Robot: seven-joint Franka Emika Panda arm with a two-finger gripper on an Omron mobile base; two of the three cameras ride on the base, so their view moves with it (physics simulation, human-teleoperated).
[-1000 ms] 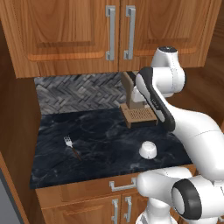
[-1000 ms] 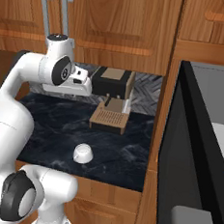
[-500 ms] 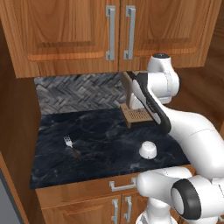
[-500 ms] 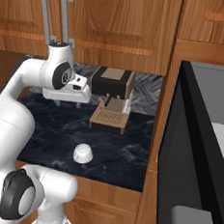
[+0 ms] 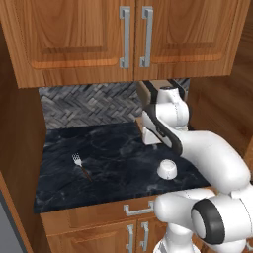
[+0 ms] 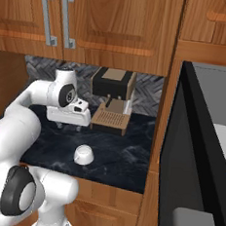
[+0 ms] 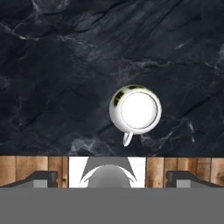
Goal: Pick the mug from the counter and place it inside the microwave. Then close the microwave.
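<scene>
The small white mug [image 6: 84, 155] rests on the black marble counter [image 6: 125, 155] close to its front edge, also seen as the mug [image 5: 167, 169]. My gripper [image 6: 68, 126] hangs above the counter, behind the mug and to its left, pointing down. From the hand, the mug [image 7: 134, 109] lies straight ahead with its handle toward the counter's front edge. The gripper [image 7: 112, 178] is open, its dark fingertips [image 7: 41, 177] wide apart with nothing between them. The black microwave [image 6: 200, 143] stands open at the right, its grey interior showing.
A brown-and-black coffee machine [image 6: 111, 100] stands at the back of the counter, just right of my hand. A small fork [image 5: 81, 166] lies on the left part of the slab. Wooden cabinets [image 5: 128, 34] hang overhead, and a wood panel [image 6: 159, 139] separates counter from microwave.
The hand has come down from near the upper cabinets toward the counter, staying behind the mug. Mug, fork and base have not moved.
</scene>
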